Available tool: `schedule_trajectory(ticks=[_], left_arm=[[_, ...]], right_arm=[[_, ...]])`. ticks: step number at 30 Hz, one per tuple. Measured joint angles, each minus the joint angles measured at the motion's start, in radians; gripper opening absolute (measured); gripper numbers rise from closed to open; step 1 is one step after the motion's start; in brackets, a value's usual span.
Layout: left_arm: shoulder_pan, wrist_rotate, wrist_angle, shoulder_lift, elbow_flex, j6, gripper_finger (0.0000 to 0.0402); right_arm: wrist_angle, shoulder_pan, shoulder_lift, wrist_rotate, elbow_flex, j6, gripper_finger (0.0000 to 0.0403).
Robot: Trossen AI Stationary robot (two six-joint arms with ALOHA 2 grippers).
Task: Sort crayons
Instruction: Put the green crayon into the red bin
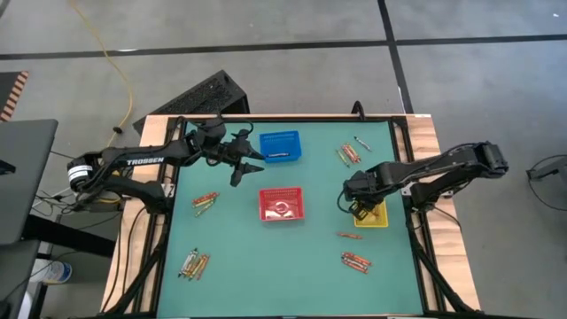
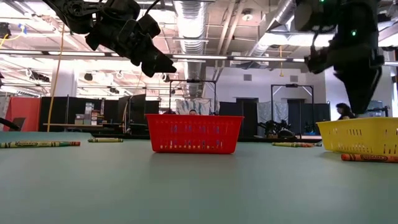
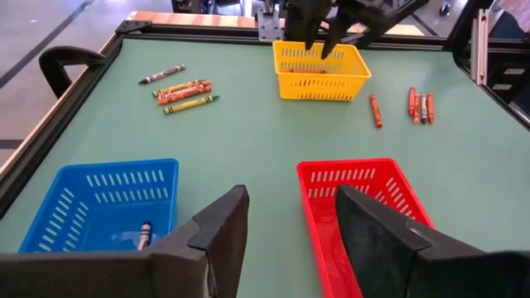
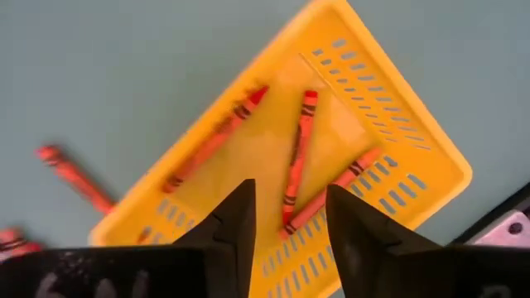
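Note:
Three orange-red crayons lie on the floor of the yellow basket. My right gripper hangs open just above them, pointing down, with nothing between its fingers; the high view shows it over the yellow basket at the table's right. My left gripper stands open in the air between the blue basket and the red basket, holding nothing. A dark crayon lies in the blue basket. Loose crayons lie on the mat in small groups.
One crayon lies on the mat just near of the yellow basket, and another shows beside it in the right wrist view. The red basket stands mid-table and the blue basket farther back. A raised black frame rims the green mat.

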Motion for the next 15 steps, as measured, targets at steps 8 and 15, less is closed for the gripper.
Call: schedule_trajectory(ticks=[8,15], left_arm=[[0.000,-0.037,0.002,0.000,0.000,-0.001,0.0171],[-0.001,-0.049,0.003,0.000,0.000,-0.001,0.0171]], right_arm=[[0.020,-0.025,-0.094,0.277,0.103,-0.154,0.0118],[0.199,-0.258,-0.049,0.223,0.123,-0.346,0.0100]])
